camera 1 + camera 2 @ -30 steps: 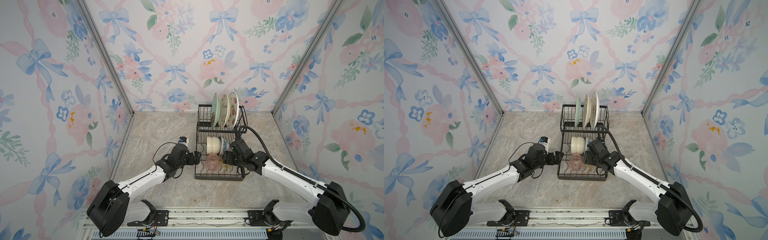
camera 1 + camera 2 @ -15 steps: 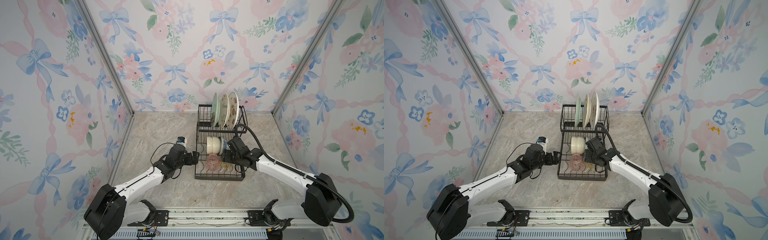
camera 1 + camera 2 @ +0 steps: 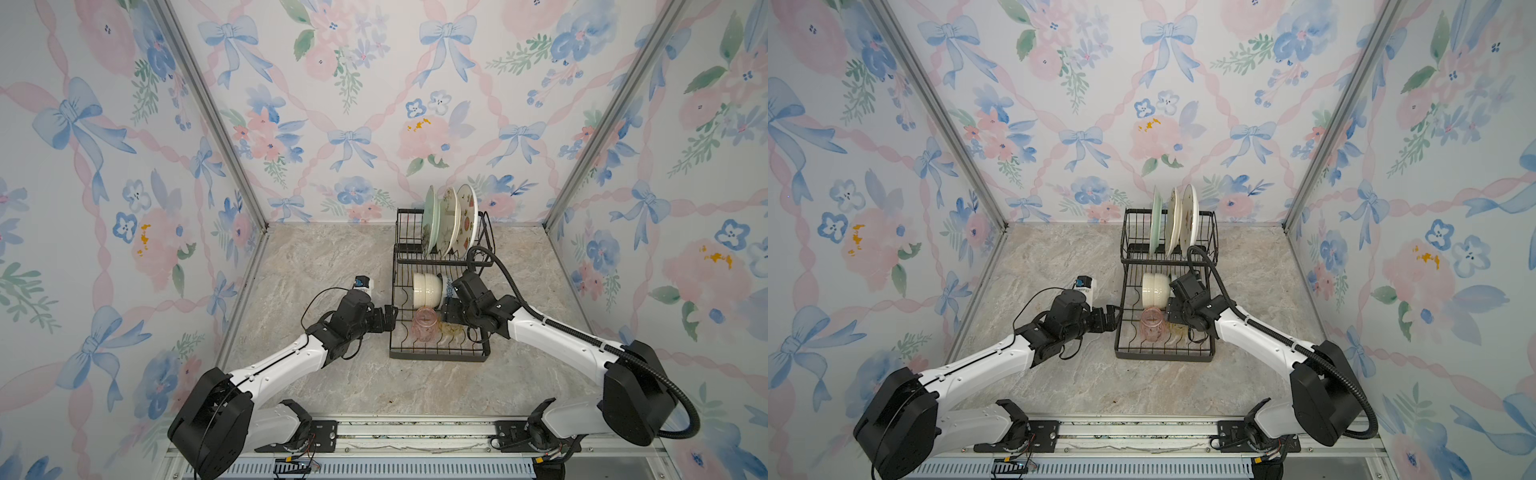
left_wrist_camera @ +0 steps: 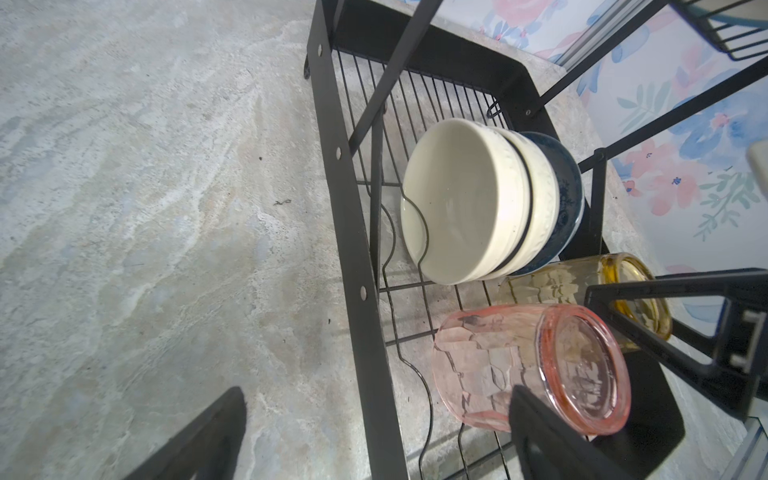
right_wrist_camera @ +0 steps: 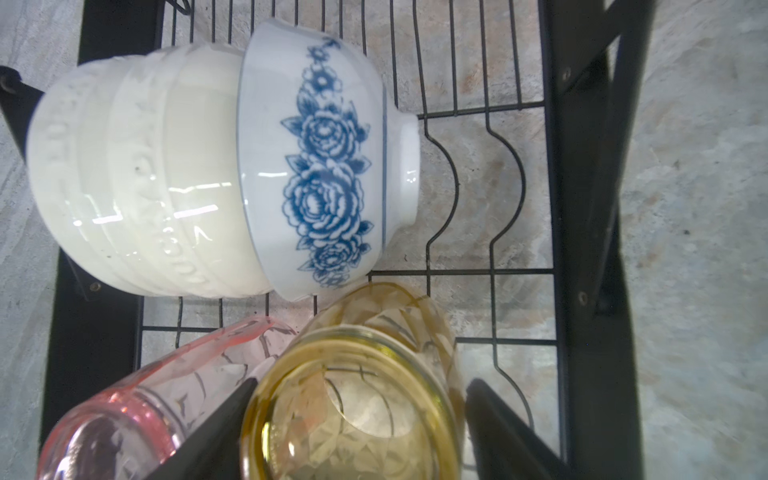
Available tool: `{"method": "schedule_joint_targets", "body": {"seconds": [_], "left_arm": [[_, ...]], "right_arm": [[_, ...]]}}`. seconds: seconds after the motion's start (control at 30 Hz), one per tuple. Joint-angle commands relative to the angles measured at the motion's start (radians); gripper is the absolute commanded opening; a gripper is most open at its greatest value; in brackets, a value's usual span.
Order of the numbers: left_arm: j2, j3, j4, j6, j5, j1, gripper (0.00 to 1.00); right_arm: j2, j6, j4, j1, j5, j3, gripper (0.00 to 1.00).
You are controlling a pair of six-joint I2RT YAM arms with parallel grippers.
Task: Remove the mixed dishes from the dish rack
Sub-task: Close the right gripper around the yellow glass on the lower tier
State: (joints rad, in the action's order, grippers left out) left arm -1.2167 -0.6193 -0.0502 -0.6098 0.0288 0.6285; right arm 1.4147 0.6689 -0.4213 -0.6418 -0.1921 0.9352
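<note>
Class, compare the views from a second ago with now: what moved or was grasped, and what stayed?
The right gripper shifted slightly left, deeper into the dish rack, its open jaws straddling the amber tumbler; nothing grasped or released. The left gripper stayed open at the rack's left edge; plates, bowls and pink tumbler did not move.

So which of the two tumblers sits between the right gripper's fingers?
The amber tumbler, straddled by the right gripper; the pink tumbler lies outside its fingers.
</note>
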Motion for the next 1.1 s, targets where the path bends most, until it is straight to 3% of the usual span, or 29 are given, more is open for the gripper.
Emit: {"method": "schedule_joint_targets", "body": {"seconds": [0.0,0.37,1.07], "left_arm": [[0.024,0.022,0.007,0.010,0.013,-0.005,0.98],[0.039,0.034,0.007,0.002,0.011,-0.005,0.98],[0.042,0.036,0.005,-0.001,-0.003,-0.005,0.98]], "right_arm": [[0.005,-0.026,0.025,0.008,-0.028,-0.018,0.79],[0.025,-0.026,0.054,0.008,-0.048,-0.036,0.75],[0.046,-0.017,0.032,0.008,-0.049,-0.045,0.77]]}}
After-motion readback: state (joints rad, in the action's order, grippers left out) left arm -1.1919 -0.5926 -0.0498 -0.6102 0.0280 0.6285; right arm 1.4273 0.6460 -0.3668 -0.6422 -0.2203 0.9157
